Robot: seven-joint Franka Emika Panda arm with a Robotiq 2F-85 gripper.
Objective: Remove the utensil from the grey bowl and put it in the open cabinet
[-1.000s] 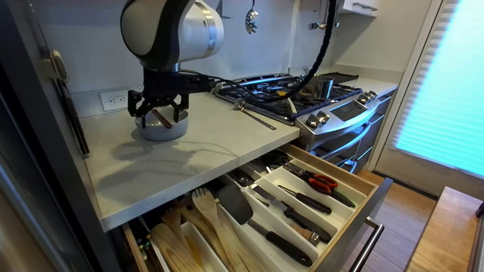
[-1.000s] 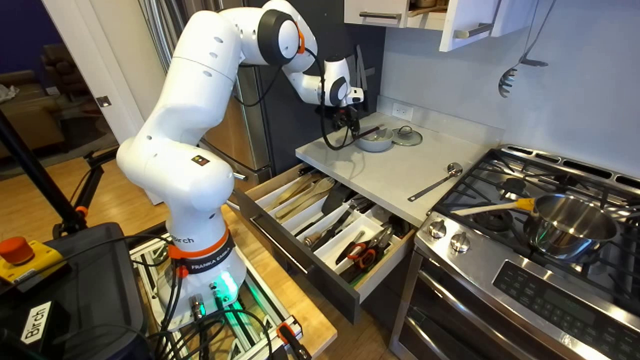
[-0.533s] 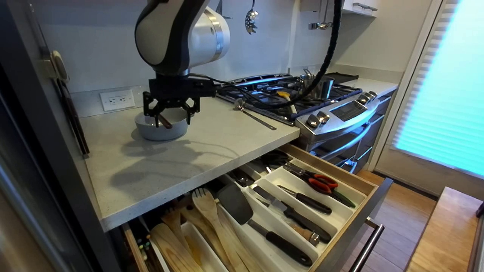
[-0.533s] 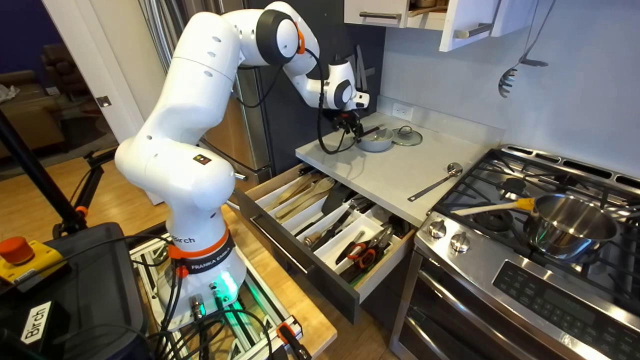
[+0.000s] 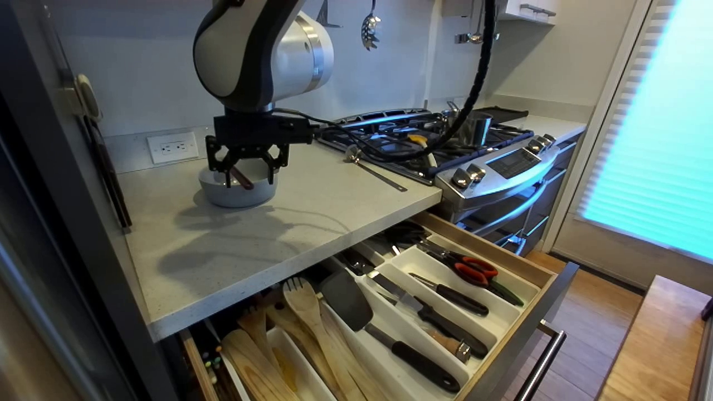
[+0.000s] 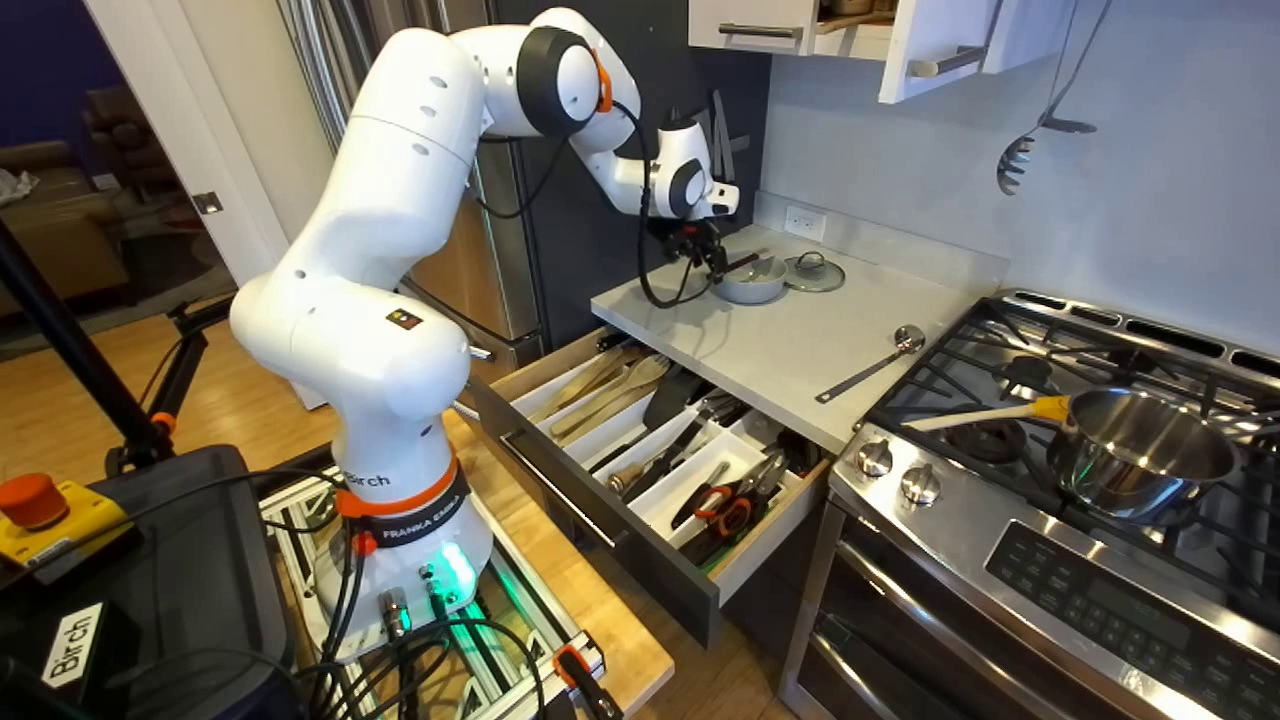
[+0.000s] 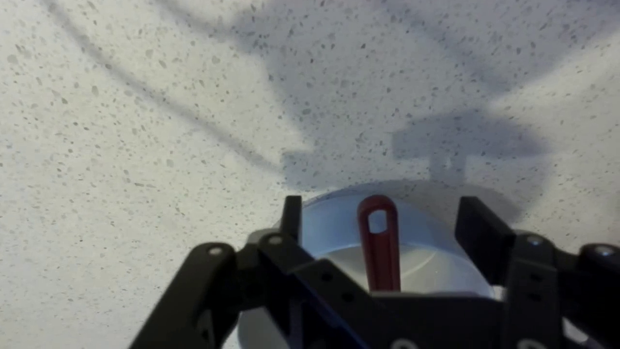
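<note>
The utensil's red-brown handle [image 7: 382, 261] leans out over the rim of the grey bowl [image 7: 329, 228], its holed end upward in the wrist view. In both exterior views the handle [image 5: 242, 178] [image 6: 742, 262] and the bowl [image 5: 237, 196] [image 6: 750, 291] show on the counter. My gripper [image 7: 381, 215] is open, its fingers on either side of the handle with gaps on both sides. In an exterior view the gripper [image 5: 249, 179] is over the bowl's near side. The utensil's lower part is mostly hidden. The white upper cabinet has an open door [image 6: 932, 52].
An open drawer [image 5: 504, 328] of utensils sticks out below the counter. A glass lid [image 6: 815, 272] lies beside the bowl. A ladle [image 6: 870, 365] lies near the stove [image 6: 940, 560], which bears a steel pot [image 6: 1140, 460]. A dark panel [image 6: 640, 150] stands beside the arm.
In an exterior view, my open gripper moves right over the handle, then slightly back left in the last half second. The bowl and utensil stay put.
</note>
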